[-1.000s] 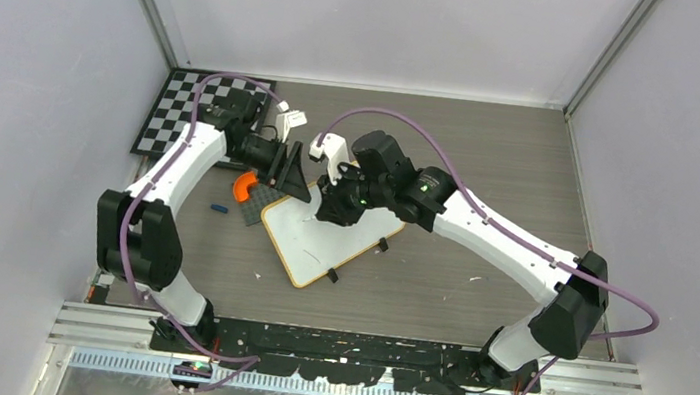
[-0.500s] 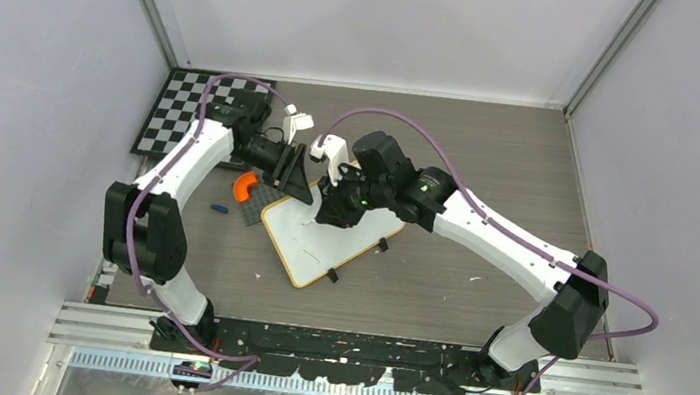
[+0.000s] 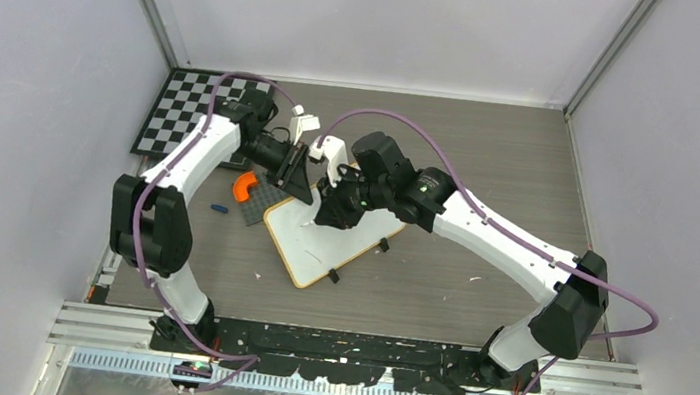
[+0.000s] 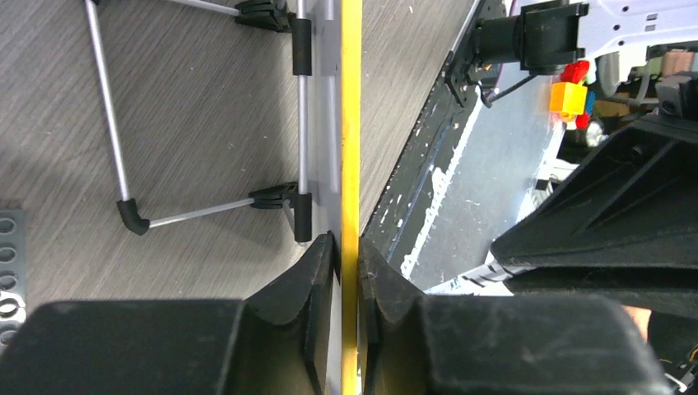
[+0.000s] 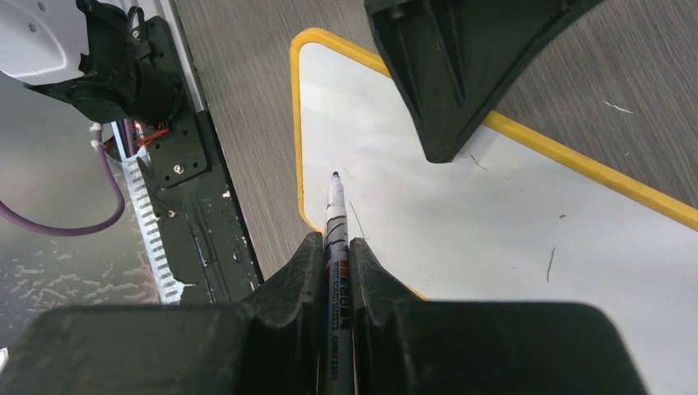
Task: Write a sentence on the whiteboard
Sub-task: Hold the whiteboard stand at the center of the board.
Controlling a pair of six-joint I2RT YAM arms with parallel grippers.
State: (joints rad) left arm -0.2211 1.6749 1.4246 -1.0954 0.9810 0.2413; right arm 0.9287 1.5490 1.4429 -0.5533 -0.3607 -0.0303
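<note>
The left fingers (image 4: 317, 280) clamp the whiteboard (image 3: 320, 246) by its yellow frame edge; the right fingers (image 5: 300, 271) grip a marker (image 5: 336, 210), tip over its white face.

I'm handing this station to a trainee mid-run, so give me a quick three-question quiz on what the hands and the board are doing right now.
1. True or false: the left hand grips the whiteboard by its frame edge.
2. The right hand holds: A) a marker B) an eraser C) nothing.
3. Fill in: the board's visible surface shows faint dark stray marks but no blue ____.
Key: 1 true; 2 A; 3 writing.
</note>
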